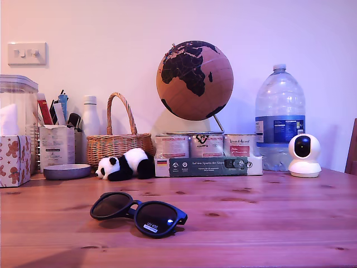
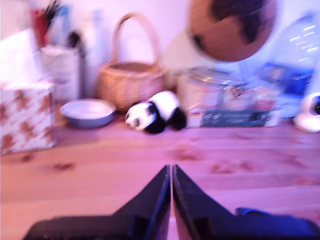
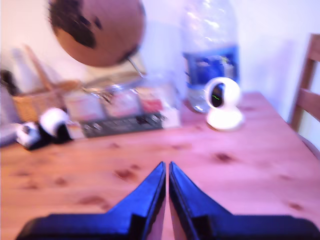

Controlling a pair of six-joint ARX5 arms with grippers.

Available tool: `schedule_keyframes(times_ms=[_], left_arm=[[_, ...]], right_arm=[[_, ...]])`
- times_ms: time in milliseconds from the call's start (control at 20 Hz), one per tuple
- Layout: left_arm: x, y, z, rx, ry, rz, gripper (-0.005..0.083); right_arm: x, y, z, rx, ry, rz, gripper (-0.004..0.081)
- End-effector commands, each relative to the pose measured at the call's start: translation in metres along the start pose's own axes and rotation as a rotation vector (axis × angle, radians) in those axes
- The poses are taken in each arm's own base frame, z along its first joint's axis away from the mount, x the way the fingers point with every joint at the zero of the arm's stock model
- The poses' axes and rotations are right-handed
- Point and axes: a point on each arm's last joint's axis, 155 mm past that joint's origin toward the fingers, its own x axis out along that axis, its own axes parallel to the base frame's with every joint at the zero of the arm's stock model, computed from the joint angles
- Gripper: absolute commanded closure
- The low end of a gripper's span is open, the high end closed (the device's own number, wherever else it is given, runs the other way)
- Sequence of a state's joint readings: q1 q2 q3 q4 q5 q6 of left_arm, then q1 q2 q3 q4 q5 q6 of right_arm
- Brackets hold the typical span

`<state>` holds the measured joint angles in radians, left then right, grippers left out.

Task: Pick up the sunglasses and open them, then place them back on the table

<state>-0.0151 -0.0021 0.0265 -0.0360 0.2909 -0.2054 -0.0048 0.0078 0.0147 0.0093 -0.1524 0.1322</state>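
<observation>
In the exterior view, a toy panda (image 1: 124,165) lies at the back left beside a basket (image 1: 116,144). The sunglasses (image 1: 138,214) sit folded on the table (image 1: 268,218), near the front, a little left of the middle. A globe (image 1: 194,80) stands behind. My first gripper (image 2: 171,172) is closed tight and holds nothing. My second gripper (image 3: 166,169) is closed and empty too.

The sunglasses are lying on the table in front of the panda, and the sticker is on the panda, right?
Not quite. The exterior view shows the sticker on a lens of the sunglasses, not the panda. They do lie on the table in front of the panda.
</observation>
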Motion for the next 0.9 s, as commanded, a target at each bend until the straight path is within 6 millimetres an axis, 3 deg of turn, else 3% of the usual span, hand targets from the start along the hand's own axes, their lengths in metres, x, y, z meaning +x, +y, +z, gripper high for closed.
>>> schedule_keyframes(times_ms=[0,200,350,500,600,850], left_arm=[[-0.002,-0.007,0.014,0.007,-0.035,-0.022,0.0790],[-0.002,-0.016,0.012,0.006,-0.027,-0.066,0.0790],[-0.003,-0.029,0.018,0.004,-0.043,-0.119,0.0793],[-0.008,-0.042,0.041,0.017,-0.089,-0.160,0.0793],[-0.012,-0.051,0.054,0.023,-0.112,-0.185,0.0793],[-0.012,-0.071,0.064,0.025,-0.069,-0.262,0.0793]], right_arm=[[-0.001,0.008,0.013,0.004,-0.039,0.037,0.0782],[-0.011,0.022,0.057,0.009,-0.104,0.076,0.0782],[-0.014,0.034,0.067,0.017,-0.043,0.118,0.0782],[-0.009,0.041,0.066,0.027,0.018,0.141,0.0782],[-0.004,0.049,0.055,0.035,0.073,0.180,0.0782],[0.003,0.068,0.020,0.054,0.224,0.265,0.0782]])
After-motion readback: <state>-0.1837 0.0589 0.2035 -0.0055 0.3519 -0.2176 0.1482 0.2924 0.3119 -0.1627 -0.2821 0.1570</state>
